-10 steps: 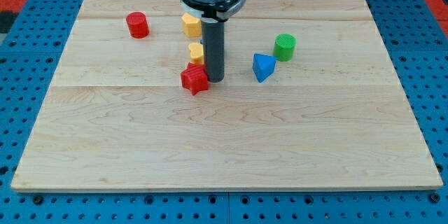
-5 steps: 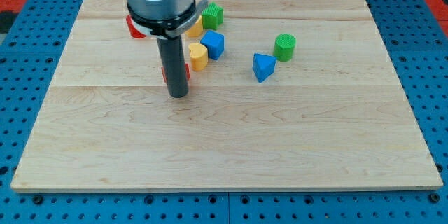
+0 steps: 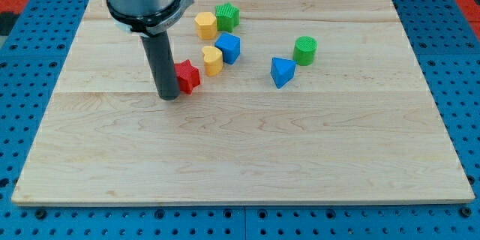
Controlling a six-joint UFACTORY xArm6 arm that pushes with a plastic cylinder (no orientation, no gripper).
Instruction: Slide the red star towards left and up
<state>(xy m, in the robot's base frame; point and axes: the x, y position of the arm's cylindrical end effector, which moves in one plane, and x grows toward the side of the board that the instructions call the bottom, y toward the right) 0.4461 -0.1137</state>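
Red star-shaped plastic block lying on pale wooden board, left of centre and in the upper half. Partly covered on its 9 o'clock side by the straight dark rod. Only one view on hand, the single camera looking down on the board at a slant.

Tip planted on the board at about 8 o'clock from the red star, touching it or just beside it; exact contact hard to judge, since the rod stands in front of the star's edge. No jaws on this tool, just the plain rod end, so nothing to open or close and nothing clamped. Grey metal housing of the arm filling the view's top left, above the rod.

Small yellow rounded block at 1 o'clock from the red star, near it. Blue cube just beside that yellow block, at its 2 o'clock, seemingly touching. Yellow hexagonal block further toward 12 o'clock, with green block of irregular shape right against it at 2 o'clock.

Blue pyramid-like block well off at 3 o'clock from the red star. Green cylinder near the blue pyramid, at its 1 o'clock, standing upright.

Blue perforated table surrounding the board on all sides.
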